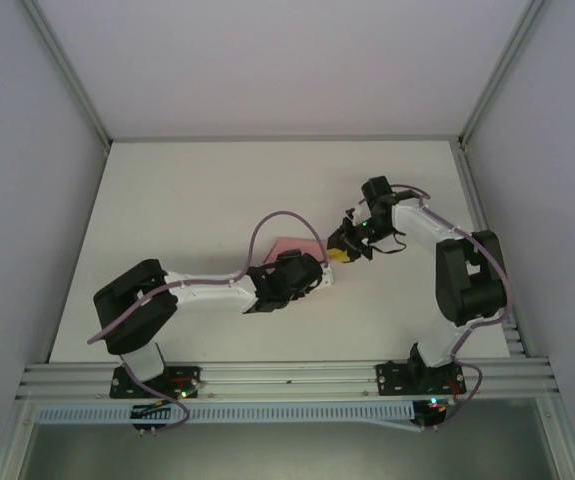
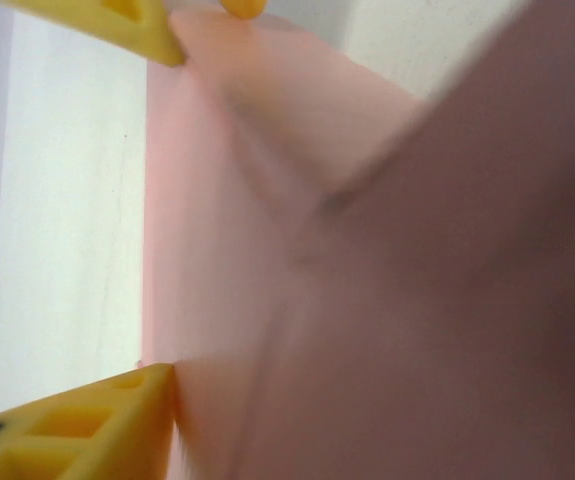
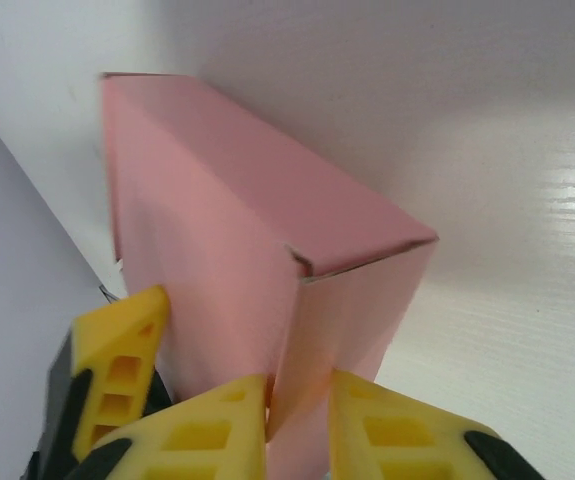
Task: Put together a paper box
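Note:
The pink paper box [image 3: 237,210] stands folded into a rectangular shape on the white table [image 1: 187,200]; in the top view the box [image 1: 289,245] sits between the two arms. My right gripper [image 3: 297,395] is slightly open at the box's near corner, with a yellow finger on either side of the card. My left gripper [image 1: 312,272] holds the box from the other side. One of its yellow fingers [image 2: 77,430] presses on the pink wall, and the left wrist view shows both. That left finger [image 3: 117,365] also appears beside the box in the right wrist view.
Grey walls enclose the table on the left, right and back. An aluminium rail [image 1: 287,378] carrying both arm bases runs along the near edge. A purple cable [image 1: 267,225] loops over the left arm near the box.

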